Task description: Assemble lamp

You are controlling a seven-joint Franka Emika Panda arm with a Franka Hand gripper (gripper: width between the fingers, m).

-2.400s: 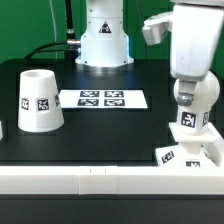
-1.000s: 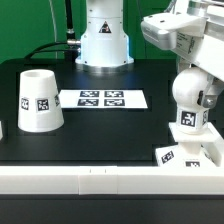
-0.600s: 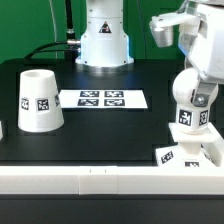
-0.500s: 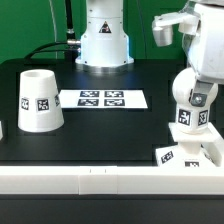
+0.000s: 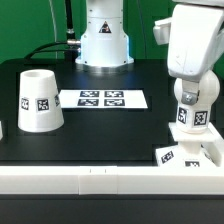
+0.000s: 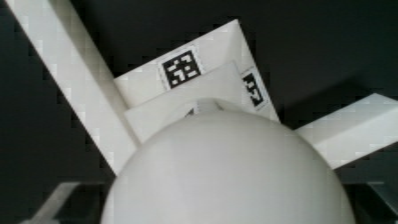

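Observation:
The white bulb [image 5: 189,118] stands upright on the flat square base [image 5: 186,153] at the front of the exterior view's right, a tag facing the camera. My gripper [image 5: 191,103] comes down over the bulb's top, and its dark fingers [image 6: 61,202] sit against both sides of the bulb [image 6: 222,165], shut on it. In the wrist view the bulb fills the middle and the tagged base [image 6: 185,70] lies behind it. The tapered shade [image 5: 38,99] stands mouth down on the black table on the exterior view's left, well away from the gripper.
The marker board [image 5: 103,98] lies flat on the table between the shade and the bulb. A white rail [image 5: 100,178] runs along the table's front edge, close to the base. A big white robot body [image 5: 104,35] stands at the back.
The arm's upper links have swung round above the bulb, now facing the camera more squarely. The bulb, base and shade stay in their places.

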